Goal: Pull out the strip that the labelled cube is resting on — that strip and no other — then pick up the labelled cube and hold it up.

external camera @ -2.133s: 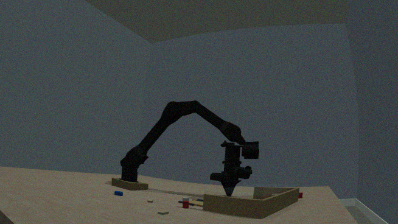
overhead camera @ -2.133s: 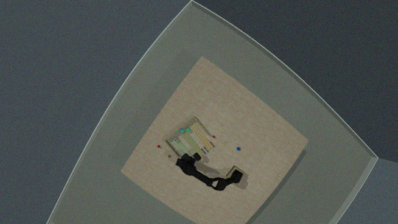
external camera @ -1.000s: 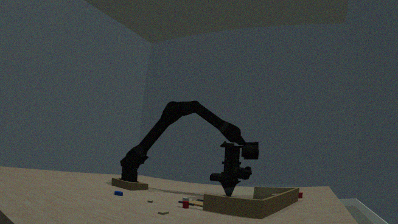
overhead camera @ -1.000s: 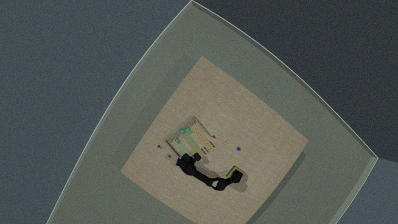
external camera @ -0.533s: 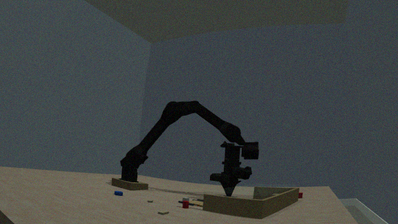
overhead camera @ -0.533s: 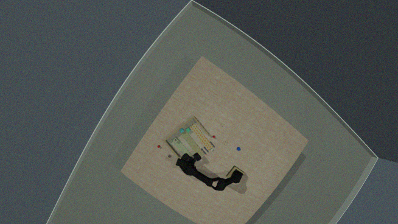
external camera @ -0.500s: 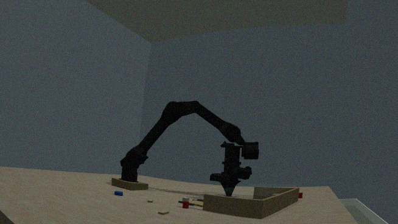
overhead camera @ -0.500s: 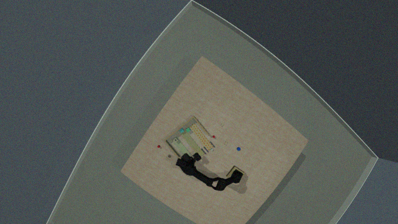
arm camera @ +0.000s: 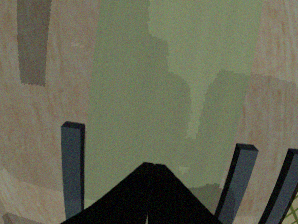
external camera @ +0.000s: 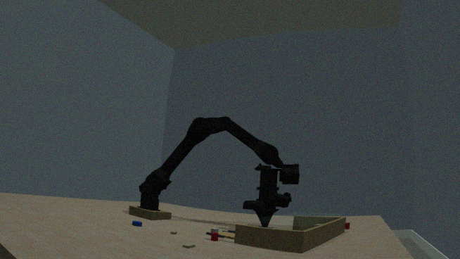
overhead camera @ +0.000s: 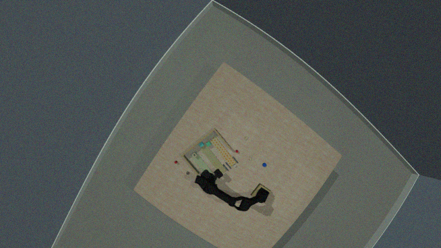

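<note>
My gripper (external camera: 265, 226) (arm camera: 152, 173) is shut and empty, pointing down low, just beyond the wooden wall in the exterior view. In the wrist view its tips are over the lower part of a plain green strip (arm camera: 125, 90). The top view shows a pale green strip (overhead camera: 201, 164), an olive green strip (overhead camera: 211, 157) and a yellow patterned strip (overhead camera: 223, 151) side by side. A small pale cube with a dark mark (overhead camera: 194, 155), seemingly the labelled one, is at the far end of the pale green strip. Two teal cubes (overhead camera: 201, 144) (overhead camera: 208, 143) are beside it. The label is too small to read.
A low wooden wall (external camera: 269, 235) borders the strips. Dark blue bars (arm camera: 73, 170) (arm camera: 237, 175) flank the green strip. Red cylinders (overhead camera: 237, 151) (external camera: 214, 236), a blue piece (overhead camera: 264, 164) (external camera: 137, 223) and small flat pieces (external camera: 188, 245) lie outside the wall.
</note>
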